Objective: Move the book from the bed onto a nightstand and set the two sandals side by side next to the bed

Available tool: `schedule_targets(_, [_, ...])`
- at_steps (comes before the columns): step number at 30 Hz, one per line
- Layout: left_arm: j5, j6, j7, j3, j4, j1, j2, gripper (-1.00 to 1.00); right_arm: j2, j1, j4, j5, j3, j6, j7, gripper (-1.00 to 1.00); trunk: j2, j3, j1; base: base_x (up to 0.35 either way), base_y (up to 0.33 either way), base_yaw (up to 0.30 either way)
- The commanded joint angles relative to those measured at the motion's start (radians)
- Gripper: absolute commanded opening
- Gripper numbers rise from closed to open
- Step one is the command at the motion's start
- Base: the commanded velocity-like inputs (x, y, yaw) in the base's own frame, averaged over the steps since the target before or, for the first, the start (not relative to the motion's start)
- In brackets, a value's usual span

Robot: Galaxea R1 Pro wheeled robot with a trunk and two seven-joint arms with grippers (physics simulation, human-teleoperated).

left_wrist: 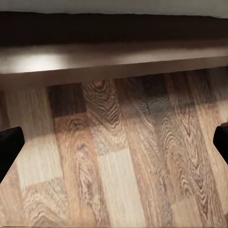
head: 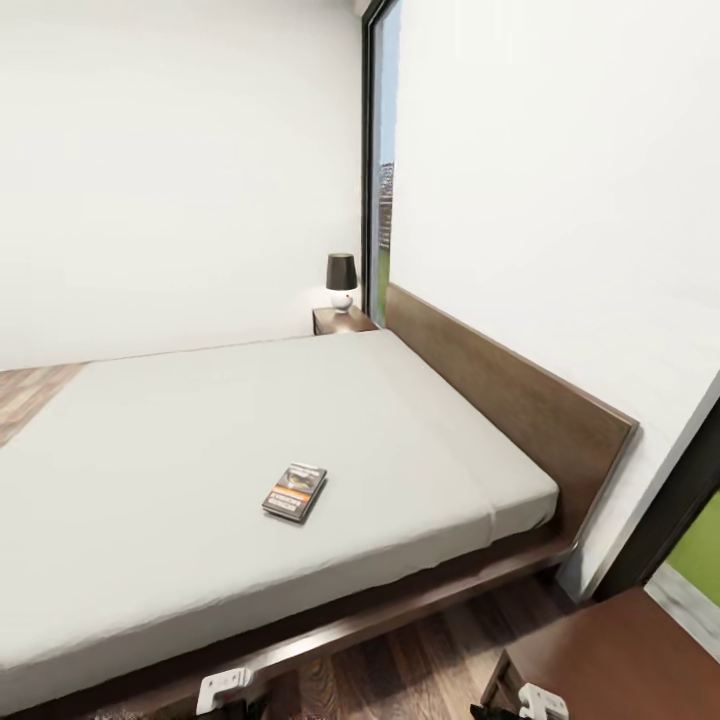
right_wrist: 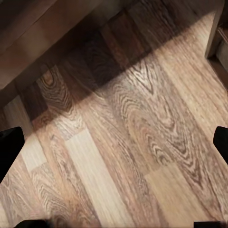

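Observation:
The book (head: 295, 490), a thin paperback with a dark cover and an orange band, lies flat on the bed's light-grey mattress (head: 200, 450), toward its near edge. A dark wooden nightstand (head: 343, 320) stands at the bed's far side by the headboard. Another nightstand (head: 620, 655) is at the near right corner. My left gripper (left_wrist: 114, 147) is open over the plank floor beside the bed frame (left_wrist: 114, 57). My right gripper (right_wrist: 114, 147) is open too, over bare floor. Both arms sit low in front of the bed. The sandals are out of view.
A lamp (head: 341, 281) with a black shade stands on the far nightstand. The brown headboard (head: 510, 400) runs along the right wall, with a tall black-framed window (head: 380, 160) behind it. Wood floor (head: 420, 660) lies between bed frame and near nightstand.

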State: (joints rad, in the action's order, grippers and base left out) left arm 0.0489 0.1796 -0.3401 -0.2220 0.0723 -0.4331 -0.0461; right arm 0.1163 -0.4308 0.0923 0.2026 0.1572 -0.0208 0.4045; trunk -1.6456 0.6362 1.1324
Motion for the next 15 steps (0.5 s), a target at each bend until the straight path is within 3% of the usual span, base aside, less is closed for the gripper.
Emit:
schedule_targets(1, [0.005, 0.001, -0.005, -0.002, -0.002, -0.001, 0.0, 1.0, 0.0, 0.0, 0.0, 0.004, 0.005, -0.002, 0.005, 1.0, 0.0, 0.001, 0.0, 0.0, 0.0, 0.281])
schedule_targets(15, [0.005, 0.001, -0.005, -0.002, -0.002, -0.001, 0.0, 1.0, 0.0, 0.0, 0.0, 0.004, 0.005, -0.002, 0.005, 1.0, 0.0, 0.001, 0.0, 0.0, 0.0, 0.281])
